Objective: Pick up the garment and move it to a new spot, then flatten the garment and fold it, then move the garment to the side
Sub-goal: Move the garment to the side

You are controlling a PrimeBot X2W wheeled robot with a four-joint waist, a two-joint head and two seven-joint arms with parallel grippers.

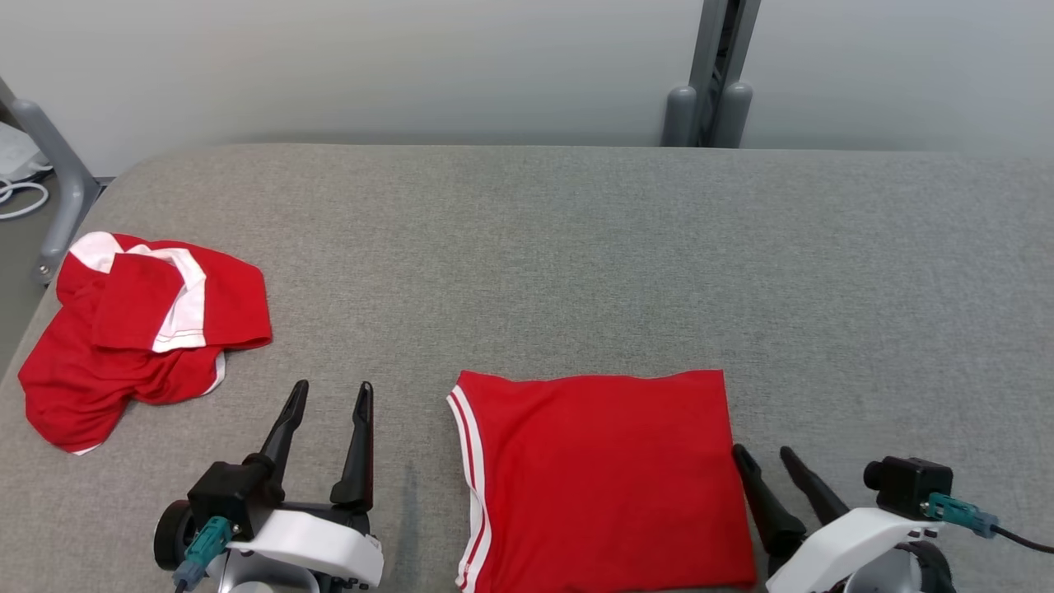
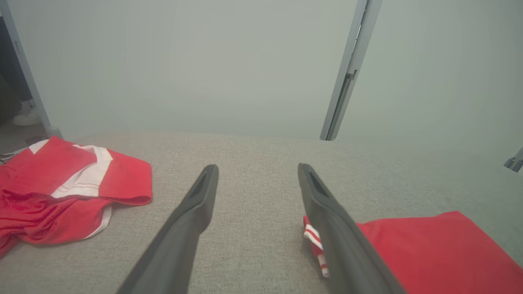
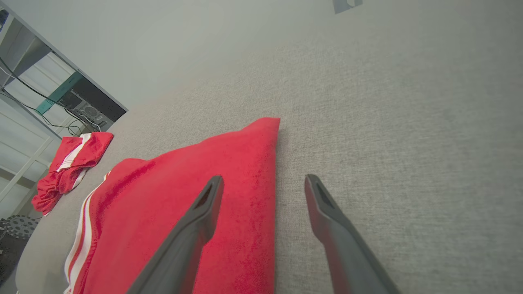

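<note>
On the table [image 1: 576, 247], the folded garment [image 1: 601, 478] lies right of a crumpled garment [image 1: 140, 329].

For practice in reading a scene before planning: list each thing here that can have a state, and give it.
Folded garment: folded flat, rectangular.
Crumpled garment: bunched, unfolded, at the left.
Left gripper: open, empty.
Right gripper: open, empty, at the folded garment's right edge.
</note>
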